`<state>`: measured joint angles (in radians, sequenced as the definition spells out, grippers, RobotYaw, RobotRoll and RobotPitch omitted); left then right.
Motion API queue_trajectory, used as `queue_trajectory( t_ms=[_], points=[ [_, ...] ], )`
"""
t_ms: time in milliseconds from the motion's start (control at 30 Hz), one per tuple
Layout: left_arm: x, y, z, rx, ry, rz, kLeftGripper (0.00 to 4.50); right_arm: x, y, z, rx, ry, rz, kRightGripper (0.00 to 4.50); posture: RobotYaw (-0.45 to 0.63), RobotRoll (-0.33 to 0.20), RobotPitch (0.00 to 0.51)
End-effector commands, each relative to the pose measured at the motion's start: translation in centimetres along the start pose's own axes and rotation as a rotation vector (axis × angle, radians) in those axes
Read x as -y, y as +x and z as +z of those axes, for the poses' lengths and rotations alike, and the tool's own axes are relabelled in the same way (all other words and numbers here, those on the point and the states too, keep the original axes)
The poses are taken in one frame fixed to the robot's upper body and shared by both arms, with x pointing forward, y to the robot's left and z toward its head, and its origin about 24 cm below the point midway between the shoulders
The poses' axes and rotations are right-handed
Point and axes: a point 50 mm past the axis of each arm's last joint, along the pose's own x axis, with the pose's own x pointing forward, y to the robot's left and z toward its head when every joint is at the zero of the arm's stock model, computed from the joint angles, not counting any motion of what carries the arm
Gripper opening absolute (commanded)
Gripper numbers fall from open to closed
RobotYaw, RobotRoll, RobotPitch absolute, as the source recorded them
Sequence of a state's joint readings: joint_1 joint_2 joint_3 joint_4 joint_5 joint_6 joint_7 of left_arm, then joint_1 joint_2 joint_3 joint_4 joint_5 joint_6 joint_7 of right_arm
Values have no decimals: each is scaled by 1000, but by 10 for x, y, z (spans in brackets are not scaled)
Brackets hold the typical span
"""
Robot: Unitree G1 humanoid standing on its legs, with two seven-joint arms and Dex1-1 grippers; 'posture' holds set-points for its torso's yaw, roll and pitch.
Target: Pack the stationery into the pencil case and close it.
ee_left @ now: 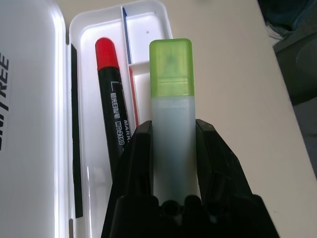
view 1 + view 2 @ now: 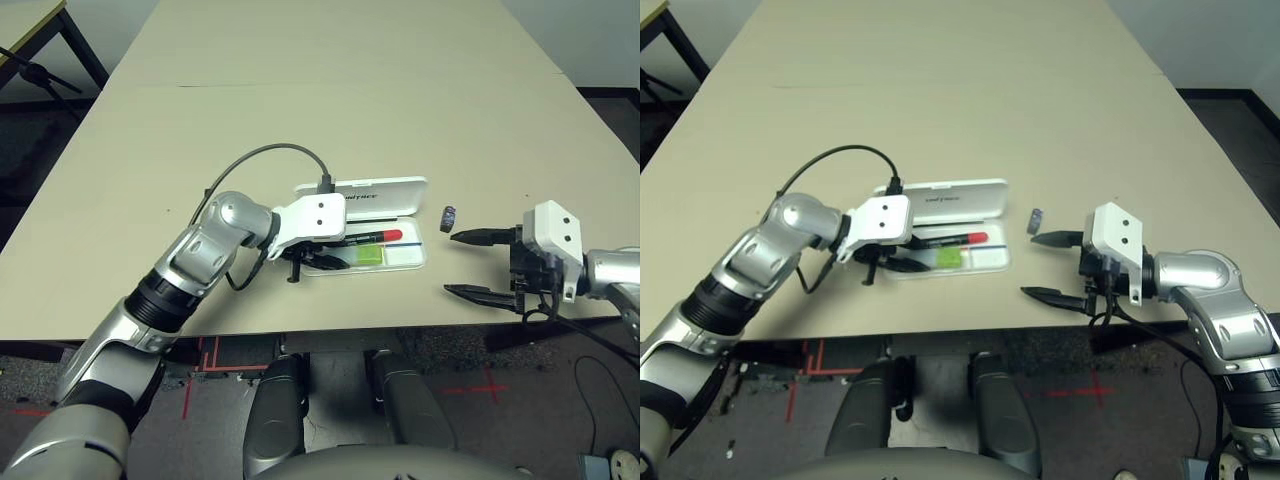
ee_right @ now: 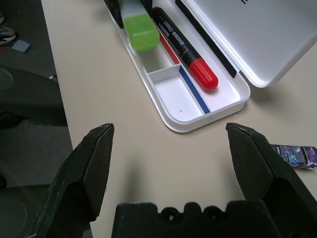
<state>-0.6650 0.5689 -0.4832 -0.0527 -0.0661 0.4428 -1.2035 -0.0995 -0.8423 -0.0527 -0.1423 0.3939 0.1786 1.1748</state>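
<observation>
Centrally on the table [image 2: 330,90] lies the pencil case [image 2: 385,193], lid open. Over its near tray, the left gripper [image 1: 171,148] is clamped on the highlighter [image 1: 171,99], beside the red marker [image 1: 111,99]. Rightward, the right gripper [image 2: 480,264] gapes wide, near the tiny dark piece [image 2: 448,217].

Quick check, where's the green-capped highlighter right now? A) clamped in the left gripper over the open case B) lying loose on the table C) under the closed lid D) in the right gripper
A: the left gripper is shut on the highlighter above the open pencil case, beside the red marker; the right gripper stands open.
</observation>
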Motion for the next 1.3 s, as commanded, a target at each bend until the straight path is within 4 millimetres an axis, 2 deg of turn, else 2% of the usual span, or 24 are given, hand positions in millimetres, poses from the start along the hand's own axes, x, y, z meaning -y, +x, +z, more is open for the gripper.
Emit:
queue_trajectory(
  t_ms=[33, 433, 733, 1000, 1100, 1300],
  points=[
    [-2, 6, 0, -15, 15, -15, 1092, -2, 0, -4, -1, 9, -8, 4500, -117, 0, 157],
    [-6, 7, -1, -28, 12, 0, 1092, -4, 5, -2, 4, 4, -5, 4500, -118, 0, 157],
    [-8, -10, -2, 1, 26, 25, 4457, 0, 9, 1, 12, -8, -3, 4500, -105, 0, 155],
    [-6, -47, -4, 29, 57, 72, 4487, 4, 8, 3, 10, -17, -3, 4500, -98, 0, 157],
    [-4, -67, -6, 24, 65, 110, 4487, 4, 7, 3, 2, -16, 4, 4500, -91, 0, 158],
    [11, -99, -5, 3, 53, 154, 4487, 6, 4, 4, -4, -17, 3, 4500, -85, 0, 167]
  ],
)
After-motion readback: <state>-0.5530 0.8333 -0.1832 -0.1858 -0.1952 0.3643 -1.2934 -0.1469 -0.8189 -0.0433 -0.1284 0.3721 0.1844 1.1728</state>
